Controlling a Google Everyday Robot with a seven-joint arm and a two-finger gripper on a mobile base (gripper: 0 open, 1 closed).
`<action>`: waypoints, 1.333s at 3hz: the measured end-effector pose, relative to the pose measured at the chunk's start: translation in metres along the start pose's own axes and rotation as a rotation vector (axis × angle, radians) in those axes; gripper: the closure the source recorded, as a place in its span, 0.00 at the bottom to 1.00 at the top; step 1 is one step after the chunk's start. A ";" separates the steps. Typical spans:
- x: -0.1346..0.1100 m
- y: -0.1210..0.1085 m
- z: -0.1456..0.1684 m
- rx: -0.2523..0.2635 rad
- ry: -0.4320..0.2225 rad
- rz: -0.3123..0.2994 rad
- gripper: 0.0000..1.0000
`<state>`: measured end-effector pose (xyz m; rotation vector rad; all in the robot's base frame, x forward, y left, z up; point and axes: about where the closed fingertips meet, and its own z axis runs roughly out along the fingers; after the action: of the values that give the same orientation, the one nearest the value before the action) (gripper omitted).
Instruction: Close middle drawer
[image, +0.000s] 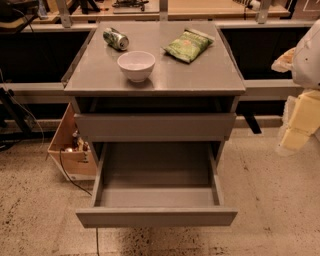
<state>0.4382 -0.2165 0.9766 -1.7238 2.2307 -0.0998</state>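
Middle drawer stands pulled far out beneath the uppermost drawer front. Gripper sits at right edge, apart from the cabinet; it is open and holding nothing.

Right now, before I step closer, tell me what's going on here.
The middle drawer of the grey cabinet is pulled far out and looks empty. The robot's gripper hangs at the right edge of view, beside the cabinet, touching nothing; the drawer is not yet pushed in. On top sit a white bowl, a tipped can and a green snack bag.
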 end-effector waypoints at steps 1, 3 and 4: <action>0.000 0.000 0.000 0.000 0.000 0.000 0.00; 0.012 0.005 0.112 -0.076 -0.068 -0.080 0.00; 0.033 0.010 0.177 -0.128 -0.081 -0.096 0.00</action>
<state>0.4734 -0.2212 0.7998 -1.8671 2.1381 0.0917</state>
